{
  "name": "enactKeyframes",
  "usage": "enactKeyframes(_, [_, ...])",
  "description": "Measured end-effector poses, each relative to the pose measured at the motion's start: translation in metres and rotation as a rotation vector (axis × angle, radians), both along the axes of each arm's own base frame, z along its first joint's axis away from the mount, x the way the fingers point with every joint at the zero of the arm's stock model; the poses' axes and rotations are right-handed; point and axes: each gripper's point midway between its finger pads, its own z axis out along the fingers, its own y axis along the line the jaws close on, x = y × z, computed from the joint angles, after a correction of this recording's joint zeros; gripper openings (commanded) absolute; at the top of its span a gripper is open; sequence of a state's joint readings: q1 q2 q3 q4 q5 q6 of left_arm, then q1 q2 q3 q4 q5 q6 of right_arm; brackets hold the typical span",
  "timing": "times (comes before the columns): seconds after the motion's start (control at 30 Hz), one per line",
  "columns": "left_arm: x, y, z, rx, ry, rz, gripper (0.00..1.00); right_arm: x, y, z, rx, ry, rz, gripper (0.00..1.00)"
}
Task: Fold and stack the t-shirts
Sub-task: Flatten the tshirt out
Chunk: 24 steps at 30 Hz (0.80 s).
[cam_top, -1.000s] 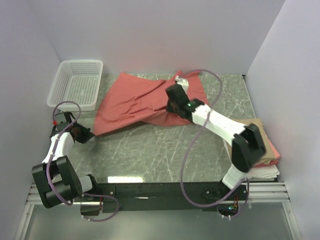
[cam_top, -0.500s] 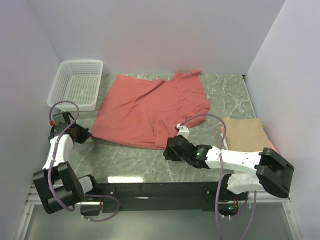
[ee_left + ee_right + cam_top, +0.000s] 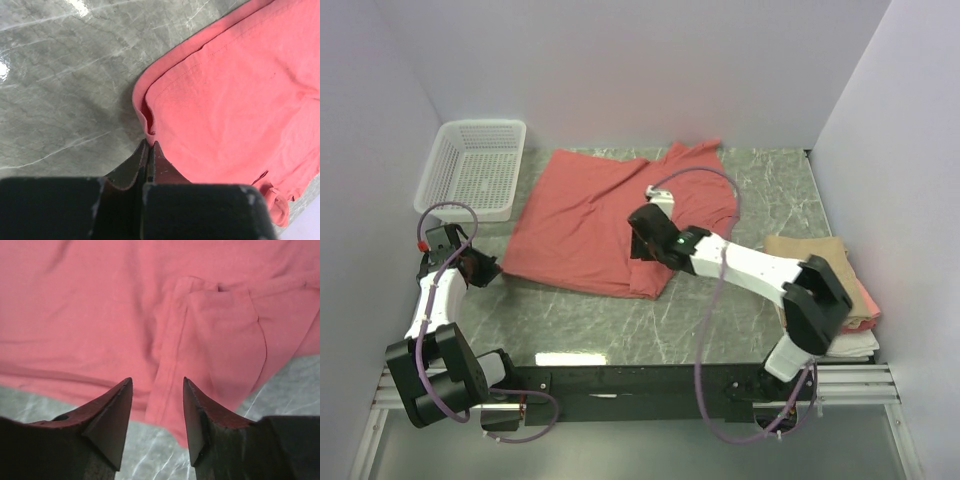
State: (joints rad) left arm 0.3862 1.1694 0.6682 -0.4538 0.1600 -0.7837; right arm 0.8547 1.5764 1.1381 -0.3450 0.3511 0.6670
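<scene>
The salmon-red t-shirt (image 3: 585, 215) lies spread across the far middle of the tabletop (image 3: 620, 320). Its back edge runs close to the rear wall, and its near hem slants down to a folded corner at centre. No lettering on the cloth can be read from any of these views.

On the left, the left gripper (image 3: 149, 147) is clenched tight. Its tips sit right against the curled hem at the shirt's near-left corner, but I cannot tell whether any cloth is actually pinched between them.

The right gripper (image 3: 156, 381) is released, jaws apart and nothing between them. It is poised over a doubled-over flap and seam just inside the shirt's near edge, and grey marble shows just beyond that edge.

There is a broad bare strip of marble in front of the shirt, between the two arm bases. A narrower bare lane separates the shirt's right edge from the stack at the right wall.

That stack has the tan shirt (image 3: 810, 262) on top, the pink shirt (image 3: 866, 306) peeking out under it, and the white shirt (image 3: 856, 344) at the bottom. It sits hard by the near-right corner.

In the far-left corner, the white mesh basket (image 3: 472, 170) sits just beside the shirt's left side.
</scene>
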Motion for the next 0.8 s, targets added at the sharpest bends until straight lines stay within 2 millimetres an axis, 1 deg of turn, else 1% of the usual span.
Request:
enactKeyframes(0.07, [0.0, 0.0, 0.0, 0.001, 0.0, 0.001, 0.01, 0.012, 0.008, -0.008, -0.056, 0.017, 0.016, 0.51])
enactKeyframes(0.13, [0.0, 0.001, 0.0, 0.001, 0.0, 0.002, 0.01, 0.024, 0.009, -0.018, -0.107, 0.032, 0.015, 0.51])
enactKeyframes(0.27, [0.0, 0.001, 0.0, 0.001, 0.0, 0.001, 0.01, 0.054, -0.003, -0.036, -0.211, 0.069, -0.014, 0.52])
enactKeyframes(0.33, [0.0, 0.001, 0.0, 0.001, 0.0, 0.002, 0.01, 0.065, -0.009, -0.041, -0.253, 0.075, -0.026, 0.52])
enactKeyframes(0.4, [0.0, 0.001, 0.0, 0.001, 0.0, 0.002, 0.01, 0.071, -0.012, -0.045, -0.282, 0.081, -0.027, 0.52])
enactKeyframes(0.5, [0.0, 0.001, 0.0, 0.001, 0.0, 0.003, 0.01, 0.074, -0.012, -0.052, -0.317, 0.096, -0.013, 0.52])
enactKeyframes(0.67, [0.0, 0.001, 0.0, 0.001, 0.0, 0.003, 0.01, 0.07, -0.014, -0.063, -0.35, 0.129, 0.011, 0.52])
enactKeyframes(0.73, [0.0, 0.001, 0.0, 0.0, 0.0, 0.004, 0.01, 0.069, -0.014, -0.064, -0.35, 0.131, 0.015, 0.48])
enactKeyframes(0.77, [0.0, 0.001, 0.0, 0.0, 0.0, 0.004, 0.01, 0.069, -0.014, -0.064, -0.351, 0.131, 0.016, 0.37])
enactKeyframes(0.8, [0.0, 0.001, 0.0, 0.0, 0.0, 0.004, 0.01, 0.069, -0.015, -0.065, -0.356, 0.135, 0.018, 0.3])
